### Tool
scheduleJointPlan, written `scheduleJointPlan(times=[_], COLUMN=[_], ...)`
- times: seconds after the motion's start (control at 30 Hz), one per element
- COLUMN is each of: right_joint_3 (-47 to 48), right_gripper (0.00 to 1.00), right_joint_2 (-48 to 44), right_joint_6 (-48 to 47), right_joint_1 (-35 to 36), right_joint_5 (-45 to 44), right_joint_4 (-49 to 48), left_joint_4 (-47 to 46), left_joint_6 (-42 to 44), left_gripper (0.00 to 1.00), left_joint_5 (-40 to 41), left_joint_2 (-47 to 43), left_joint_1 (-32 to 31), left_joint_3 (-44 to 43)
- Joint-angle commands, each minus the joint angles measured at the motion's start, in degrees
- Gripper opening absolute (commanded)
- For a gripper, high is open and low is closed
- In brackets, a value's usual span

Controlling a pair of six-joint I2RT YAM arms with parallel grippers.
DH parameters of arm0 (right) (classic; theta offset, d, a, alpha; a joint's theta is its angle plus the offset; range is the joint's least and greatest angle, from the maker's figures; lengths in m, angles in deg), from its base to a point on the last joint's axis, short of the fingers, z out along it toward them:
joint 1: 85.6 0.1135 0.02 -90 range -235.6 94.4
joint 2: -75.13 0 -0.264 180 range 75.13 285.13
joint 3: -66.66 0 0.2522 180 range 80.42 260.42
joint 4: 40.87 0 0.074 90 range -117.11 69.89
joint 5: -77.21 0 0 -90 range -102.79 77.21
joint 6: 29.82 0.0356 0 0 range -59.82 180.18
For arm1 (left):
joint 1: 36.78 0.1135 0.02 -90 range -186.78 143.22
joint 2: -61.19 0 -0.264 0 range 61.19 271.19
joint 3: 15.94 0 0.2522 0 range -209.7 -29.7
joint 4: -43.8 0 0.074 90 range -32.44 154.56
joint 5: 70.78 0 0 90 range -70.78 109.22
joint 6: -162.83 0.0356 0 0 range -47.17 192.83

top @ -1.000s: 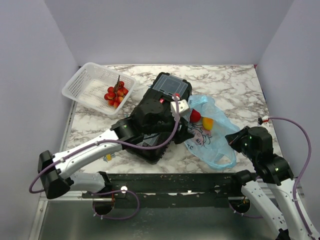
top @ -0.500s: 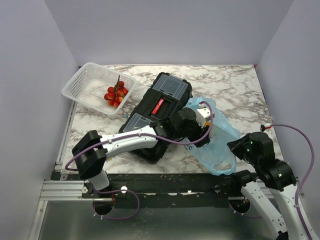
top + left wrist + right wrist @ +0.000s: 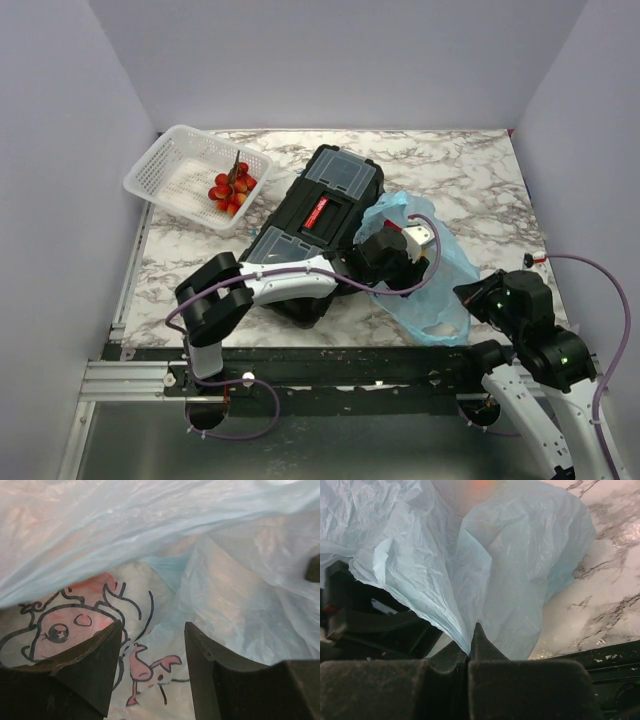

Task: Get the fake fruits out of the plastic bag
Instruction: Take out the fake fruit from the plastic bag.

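The light-blue plastic bag [image 3: 447, 268] lies right of the toolbox. Its cartoon print [image 3: 145, 667] shows at the lower left of the left wrist view. My left gripper [image 3: 400, 252] reaches into the bag's mouth. It is open [image 3: 153, 630], with only printed film showing between its fingers. My right gripper [image 3: 468, 293] holds the bag's near right edge and is shut [image 3: 470, 630] on a fold of the film [image 3: 510, 570]. Red grapes [image 3: 232, 188] lie in the white basket [image 3: 170, 165]. No fruit shows clearly inside the bag. An orange blur [image 3: 482, 484] glows through the film.
A black toolbox [image 3: 320, 210] lies diagonally mid-table, with the left arm stretched along its near side. The white mesh basket sits at the back left. Marble tabletop [image 3: 470, 180] shows behind the bag.
My left arm has swung right and down into the bag's mouth, and its jaws have narrowed a little. The red and orange fruits seen earlier are now covered. The right gripper keeps its hold.
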Motion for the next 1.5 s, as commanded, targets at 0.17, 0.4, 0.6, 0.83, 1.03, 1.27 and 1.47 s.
scheduleJointPlan(times=[0.17, 0.4, 0.6, 0.83, 1.03, 1.27, 1.47], right_joint_3=[2.9, 4.4, 5.2, 4.4, 4.1, 5.7, 8.2], right_gripper=[0.01, 0.01, 0.01, 0.01, 0.01, 0.01, 0.01], right_joint_2=[1.9, 1.7, 2.6, 1.8, 0.5, 0.8, 0.5], right_joint_6=[-2.7, -3.8, -5.6, -4.8, -4.4, -4.1, -3.6], right_joint_1=[0.1, 0.1, 0.1, 0.1, 0.1, 0.1, 0.0], right_joint_5=[-1.8, -0.3, 0.5, 2.5, 2.6, 2.5, 4.4], right_joint_4=[-0.7, -5.0, -5.1, -5.8, -4.6, -4.0, -1.2], left_joint_4=[2.7, 6.2, 0.4, 0.3, -2.2, 3.6, 7.0], left_joint_6=[-5.6, -6.6, -6.4, -6.1, -4.4, -0.4, -5.1], left_gripper=[0.52, 0.57, 0.58, 0.76, 0.78, 0.74, 0.72], left_joint_5=[0.0, 12.8, 19.7, 20.8, 24.3, 21.4, 18.2], left_joint_2=[9.0, 16.2, 20.3, 26.8, 29.6, 31.7, 27.8], left_joint_1=[2.9, 3.1, 3.3, 3.5, 3.7, 3.8, 3.3], left_joint_3=[-10.7, -18.9, -20.9, -27.0, -28.4, -34.2, -28.6])
